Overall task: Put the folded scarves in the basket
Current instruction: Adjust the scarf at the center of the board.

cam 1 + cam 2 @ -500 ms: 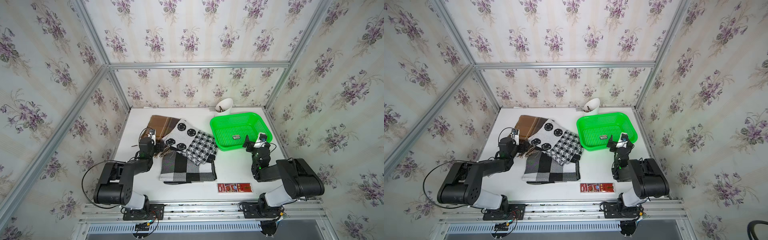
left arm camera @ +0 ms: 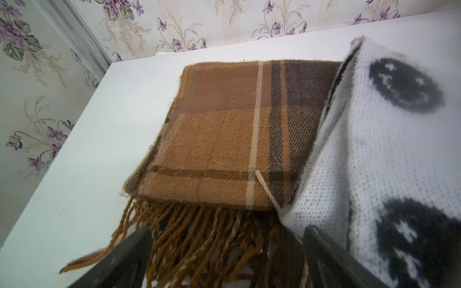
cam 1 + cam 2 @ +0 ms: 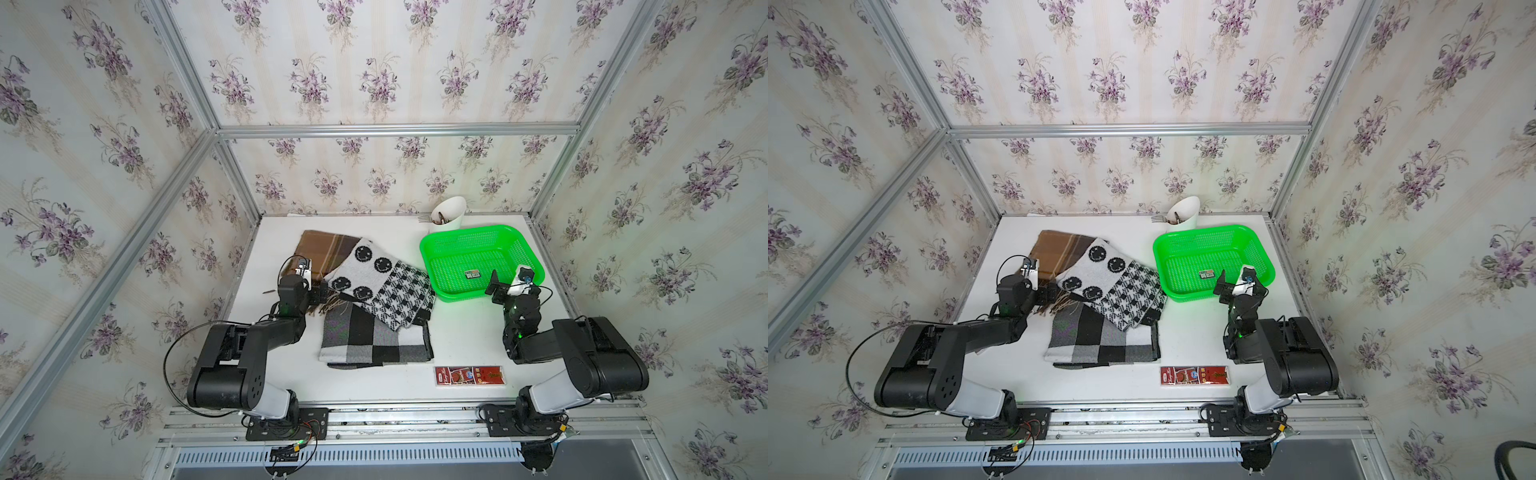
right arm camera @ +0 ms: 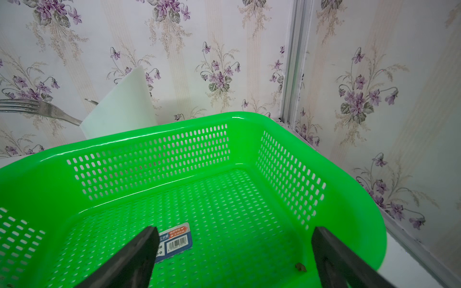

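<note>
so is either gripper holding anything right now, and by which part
Nothing is held. The left gripper is open at the brown scarf's fringe; the right gripper is open over the basket.

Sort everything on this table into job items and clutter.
Job: green basket; brown plaid scarf, smiley scarf, checked scarf (which one is meant is unclear).
Clutter: white cup, fork, red packet.
</note>
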You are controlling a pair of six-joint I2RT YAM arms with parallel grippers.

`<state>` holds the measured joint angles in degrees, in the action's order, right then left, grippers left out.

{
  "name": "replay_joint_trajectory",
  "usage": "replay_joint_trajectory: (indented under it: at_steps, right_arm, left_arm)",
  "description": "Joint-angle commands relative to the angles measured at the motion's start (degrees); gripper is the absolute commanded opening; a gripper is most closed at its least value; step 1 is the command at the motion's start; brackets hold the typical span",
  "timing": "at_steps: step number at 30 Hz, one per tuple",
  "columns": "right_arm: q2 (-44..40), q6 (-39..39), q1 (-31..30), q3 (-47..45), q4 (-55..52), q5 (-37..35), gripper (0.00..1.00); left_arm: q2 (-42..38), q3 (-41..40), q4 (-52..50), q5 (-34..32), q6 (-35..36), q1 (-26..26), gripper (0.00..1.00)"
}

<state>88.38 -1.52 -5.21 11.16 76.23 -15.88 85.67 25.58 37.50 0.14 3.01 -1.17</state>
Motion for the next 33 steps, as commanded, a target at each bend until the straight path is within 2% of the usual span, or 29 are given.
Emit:
replay_joint_trajectory:
  at_steps: [1,2,4,6,9,13,15,18,20,22,24,27,30,33]
  right_arm:
    - [-3.06,-0.35,-0.54,-1.91,1.84,-2.27,1.00]
    - [-4.34,0.09,-0.71,-3.26,3.58,-2.54,1.00]
    - [-8.28,1.66,-3.31,-4.71,4.01,-8.69,1.00]
    - [-14.38,3.27,-4.82,-3.61,-2.35,-9.07,1.00]
    - [-24.71,1.71,-5.95,1.12,-18.66,-10.40,1.00]
    - [-36.01,-3.55,-5.96,10.45,-40.36,-8.41,1.00]
    - [-39.00,-7.36,-6.00,16.40,-49.39,-6.61,1.00]
    - [-38.20,-19.94,-5.92,24.70,-62.00,-2.08,1.00]
    - [-37.33,-37.11,-5.09,26.00,-69.55,-2.45,1.00]
    - [-37.14,-38.14,-3.84,24.72,-67.45,5.94,0.97]
    - [-36.52,-37.84,-4.58,24.91,-67.73,9.68,0.96]
    - [-31.50,-36.65,-7.59,31.80,-80.27,7.98,0.95]
    - [-27.30,-33.96,-14.76,36.66,-89.59,4.08,0.92]
    - [-25.87,-35.31,-22.73,36.38,-92.68,1.98,0.89]
  left_arm:
    - [-1.60,1.23,-0.48,-2.42,0.42,-0.81,0.99]
    - [-3.10,2.49,-3.71,-3.51,0.42,-1.08,0.99]
    - [-6.69,8.14,-17.10,-6.71,-2.31,-1.79,0.99]
    - [-8.06,11.91,-25.00,-6.86,-4.30,-2.07,0.99]
    - [-12.62,11.87,-27.40,-10.27,-5.40,-4.32,0.99]
    - [-20.61,13.91,-33.72,-12.95,-6.83,-5.76,0.99]
    - [-24.02,16.70,-37.89,-14.93,-7.09,-7.04,0.99]
    - [-26.25,22.95,-45.33,-13.09,-13.66,-7.69,0.99]
    - [-25.63,25.71,-50.81,-11.69,-26.29,-7.61,0.99]
    - [-23.73,25.28,-51.88,-11.39,-37.02,-6.98,0.99]
    - [-20.12,28.85,-55.60,-4.69,-35.69,-6.04,0.99]
    - [-11.43,38.42,-68.55,-1.38,-31.32,-6.06,0.99]
    - [-1.67,46.36,-80.05,-1.46,-29.58,-5.71,0.99]
    - [3.46,47.86,-81.61,5.34,-29.30,-5.42,0.99]
